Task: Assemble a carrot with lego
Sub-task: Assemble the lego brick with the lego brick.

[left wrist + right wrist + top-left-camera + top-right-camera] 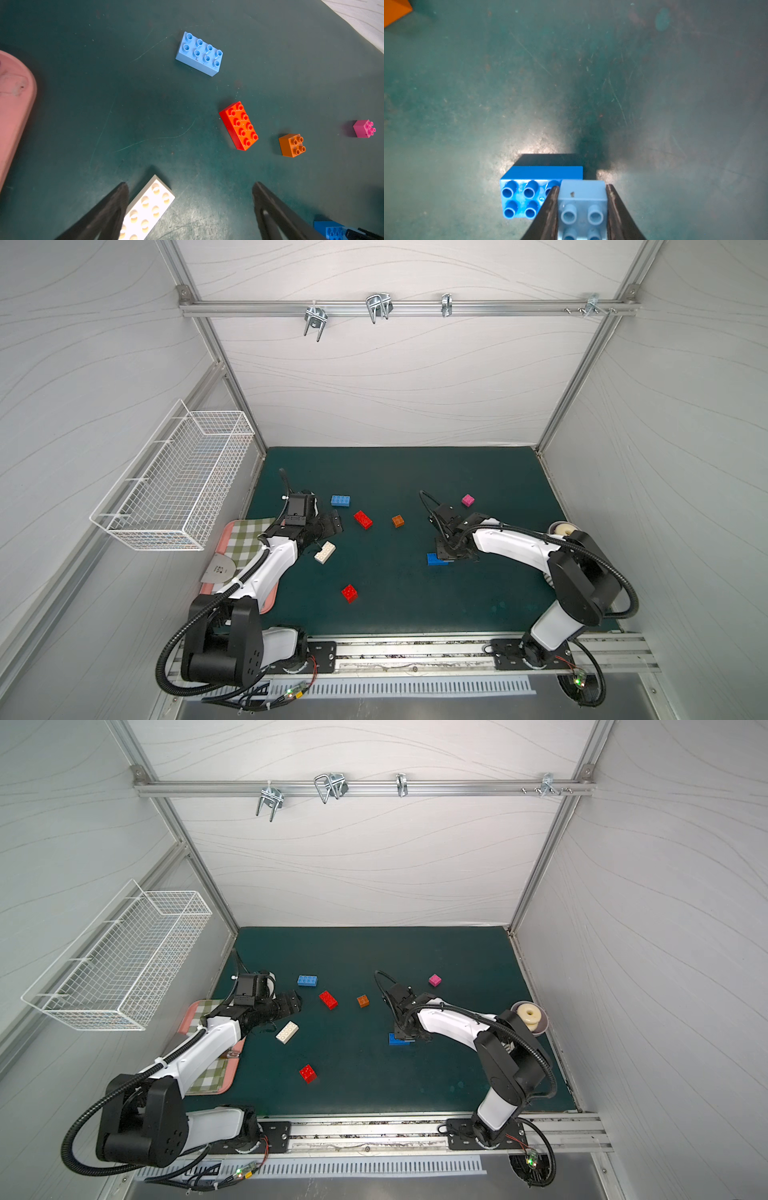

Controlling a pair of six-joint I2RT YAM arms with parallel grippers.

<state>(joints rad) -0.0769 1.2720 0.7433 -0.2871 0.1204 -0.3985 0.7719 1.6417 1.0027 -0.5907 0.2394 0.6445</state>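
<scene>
Your right hand (582,187) was closed on the small light-blue brick (581,195), jaws flat against two opposite side walls, studs up. It held that brick over one end of the blue brick (519,197). Whether the two were pressed together, you could not tell.

Your left hand (190,184) was wide open and held nothing. One finger (116,199) was just beside the white brick (147,207).

The carrot was not yet built. The rest of the lego lay loose on the worktop (415,614), well apart: a larger light-blue brick, two red bricks (239,125), an orange brick (292,145), a pink brick (364,128).

These bricks were probably light, stiff and smooth-sided, so they would likely slide or twist under a slack grip. You did best to take each across its short width, on the flat walls, low enough to leave the studs free. Joining likely needed a straight, firm press. Pressing at one end might have tipped or pushed the base along the worktop.

The blue brick lay studs up, and in both top views its long axis ran side to side across the worktop. The white brick lay flat and skewed, its long axis at a slant to the blue brick's.
</scene>
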